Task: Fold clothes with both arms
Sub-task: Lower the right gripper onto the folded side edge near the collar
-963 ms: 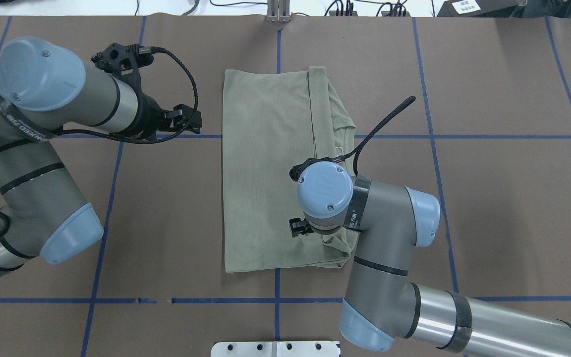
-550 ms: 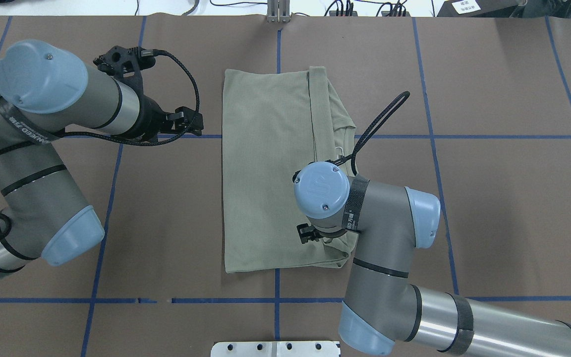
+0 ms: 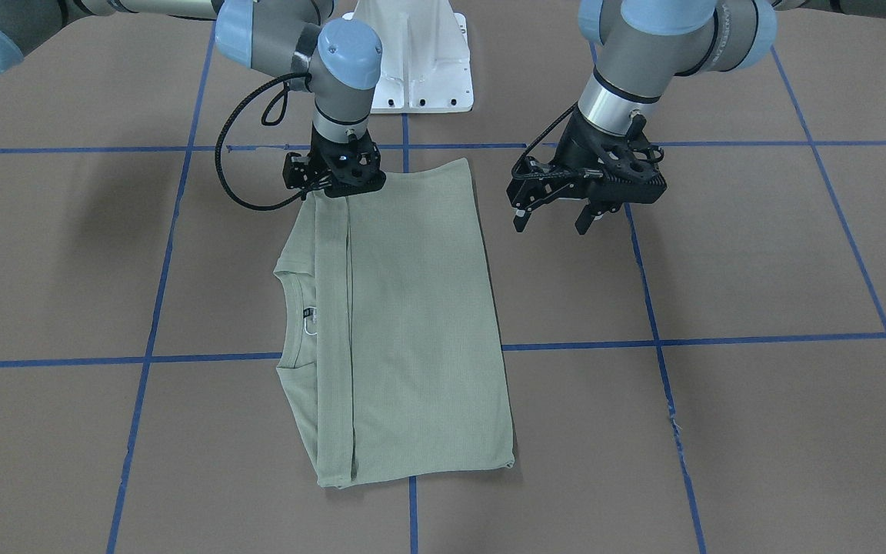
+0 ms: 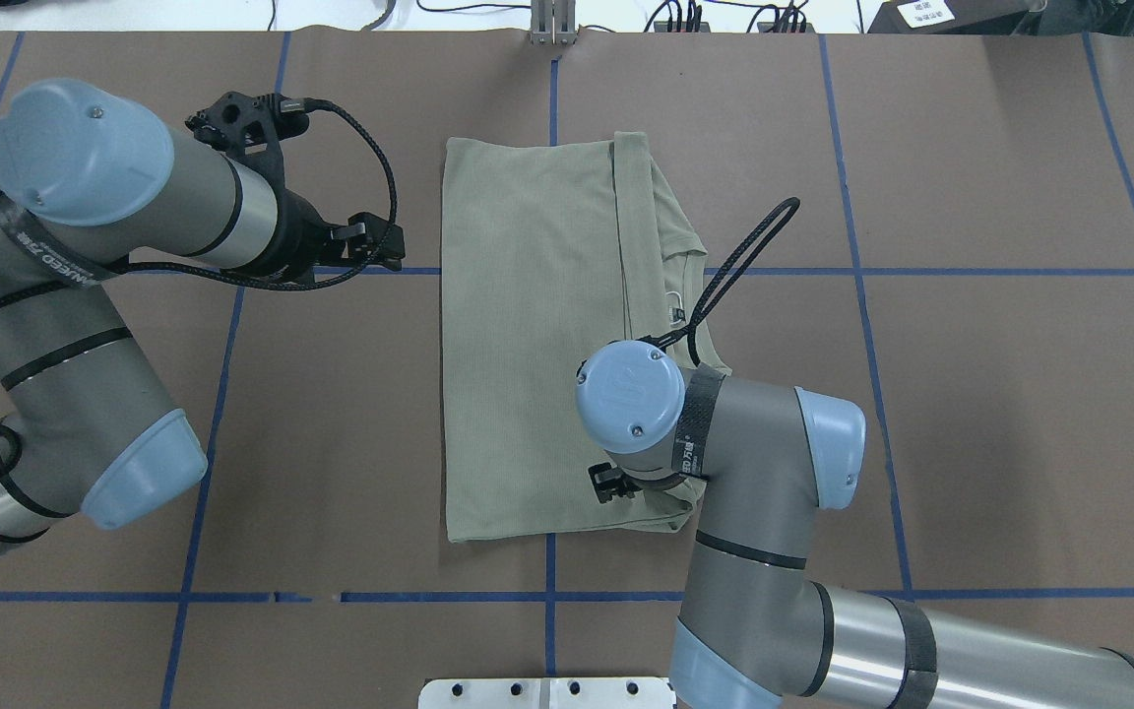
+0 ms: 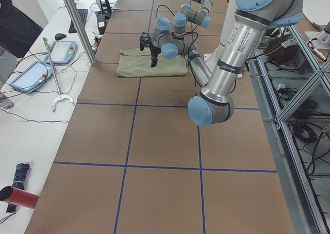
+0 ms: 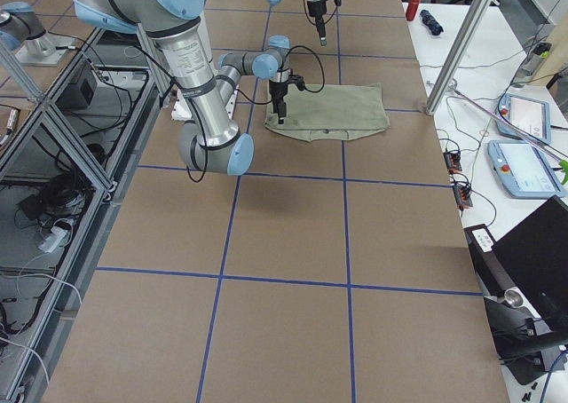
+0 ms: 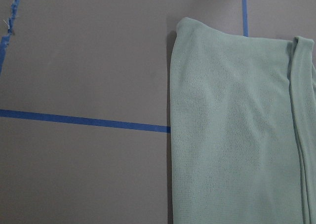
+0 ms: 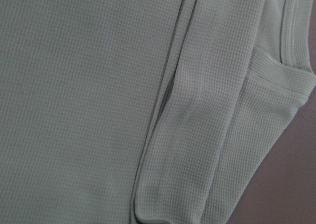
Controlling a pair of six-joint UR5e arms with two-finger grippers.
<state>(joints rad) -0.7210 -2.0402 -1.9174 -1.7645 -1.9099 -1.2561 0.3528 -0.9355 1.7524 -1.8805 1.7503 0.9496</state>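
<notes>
The sage-green shirt (image 3: 404, 323) lies flat, folded lengthwise, with its collar, black neck label (image 3: 307, 312) and white tag on the robot's right side. It also shows in the overhead view (image 4: 528, 335). My right gripper (image 3: 343, 191) points straight down at the shirt's near hem, by the folded sleeve strip, and touches or almost touches the cloth. Its jaw gap does not show clearly. The right wrist view shows fabric folds (image 8: 163, 135) and some bare table. My left gripper (image 3: 551, 223) is open and empty above bare table, left of the shirt (image 7: 237, 135).
The brown table cover carries blue tape grid lines (image 4: 547, 596). The white pedestal base (image 3: 412, 69) stands at the robot's side. A metal post (image 5: 77, 22), tablets and cables are on the side table beyond the far edge.
My right wrist has moved toward the robot along the shirt's folded strip, down to its near hem. Its cable loop has shifted. The left arm has barely moved.
</notes>
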